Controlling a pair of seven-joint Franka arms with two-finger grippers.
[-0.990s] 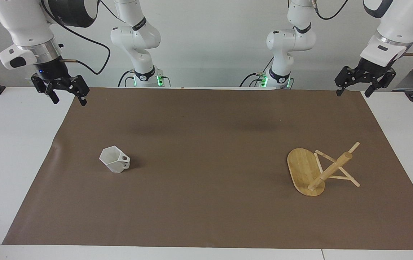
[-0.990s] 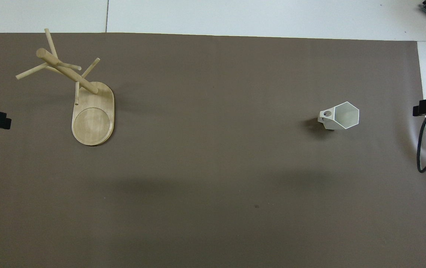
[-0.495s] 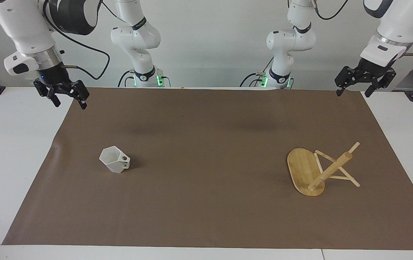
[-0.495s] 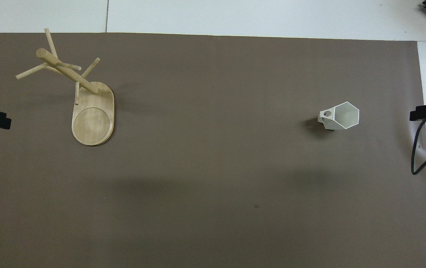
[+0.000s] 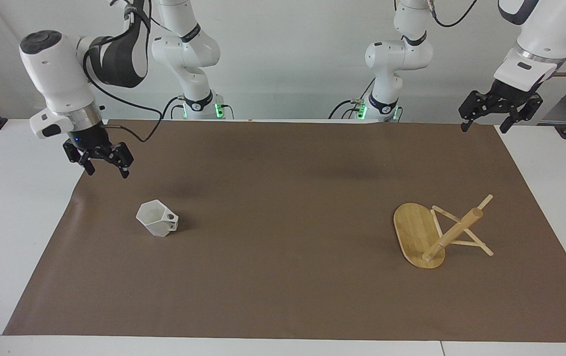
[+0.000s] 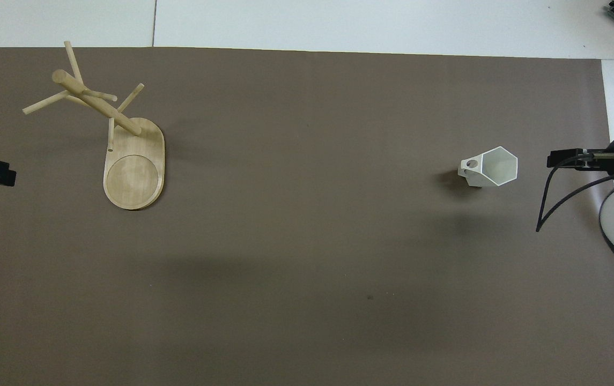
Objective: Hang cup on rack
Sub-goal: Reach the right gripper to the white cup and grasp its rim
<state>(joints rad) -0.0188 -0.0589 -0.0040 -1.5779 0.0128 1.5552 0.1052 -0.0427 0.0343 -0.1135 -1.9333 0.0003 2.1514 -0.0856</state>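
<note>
The white faceted cup (image 5: 156,219) (image 6: 489,168) stands mouth up on the brown mat toward the right arm's end, its handle pointing to the middle of the table. The bamboo rack (image 5: 418,237) (image 6: 135,161) stands on its oval base toward the left arm's end, pegs bare. My right gripper (image 5: 106,170) hangs open and empty over the mat near its edge, apart from the cup. My left gripper (image 5: 483,127) waits open and empty, raised over the mat's side at the left arm's end.
The brown mat (image 5: 283,277) covers most of the white table (image 5: 11,198). A black cable (image 6: 553,198) droops from the right arm's wrist over the mat beside the cup.
The right arm has come down and swung in over the mat toward the cup, still open. The left arm, cup and rack have not moved.
</note>
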